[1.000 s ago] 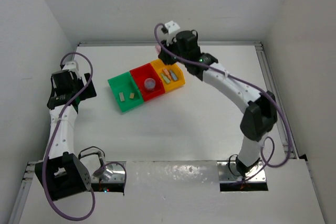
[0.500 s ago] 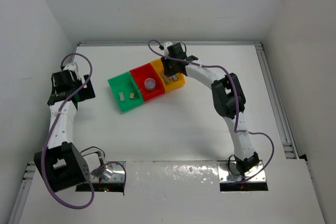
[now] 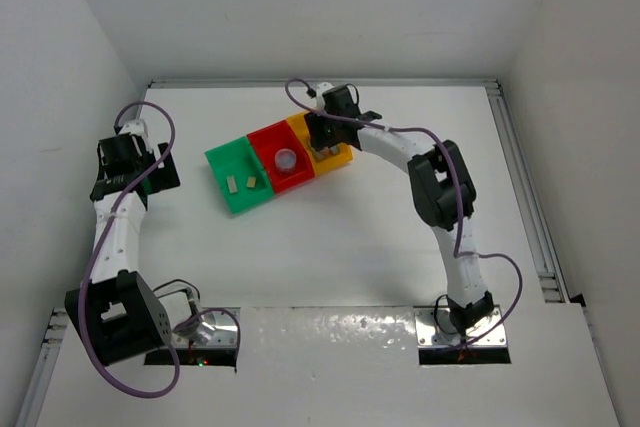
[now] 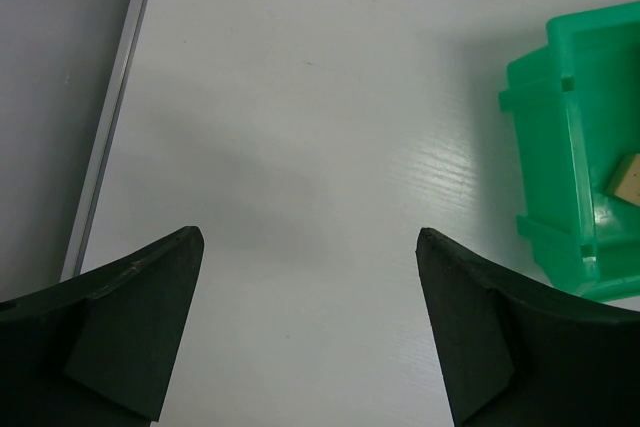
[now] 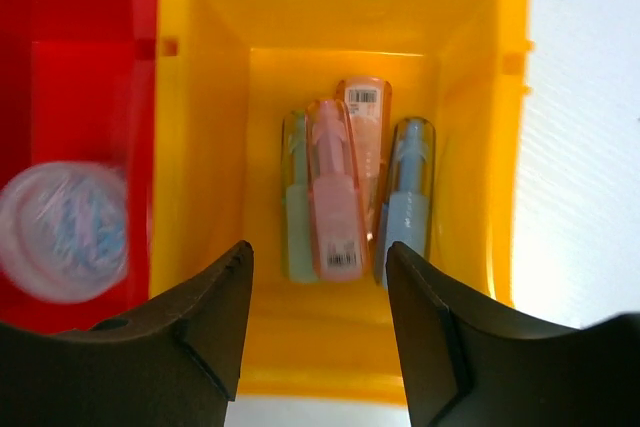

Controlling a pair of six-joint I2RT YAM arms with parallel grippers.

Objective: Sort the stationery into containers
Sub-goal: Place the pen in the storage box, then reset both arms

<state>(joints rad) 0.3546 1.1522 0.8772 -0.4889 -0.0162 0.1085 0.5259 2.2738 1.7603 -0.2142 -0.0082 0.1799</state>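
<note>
Jaws on both grippers stood wide apart and held nothing. The right gripper (image 5: pixel 318 252) hung just over the yellow bin (image 5: pixel 215 127), where the pink stick (image 5: pixel 335 187), green stick (image 5: pixel 297 227), orange stick (image 5: pixel 365 107) and blue stick (image 5: pixel 408 187) lay side by side. The round roll (image 5: pixel 60 232) lay in the red bin (image 5: pixel 80 7) next to it, two beige blocks (image 3: pixel 232 184) lay in the green bin (image 4: pixel 560 147), and the left gripper (image 4: pixel 310 237) hung over the white table (image 4: pixel 330 67) beside that bin.
</note>
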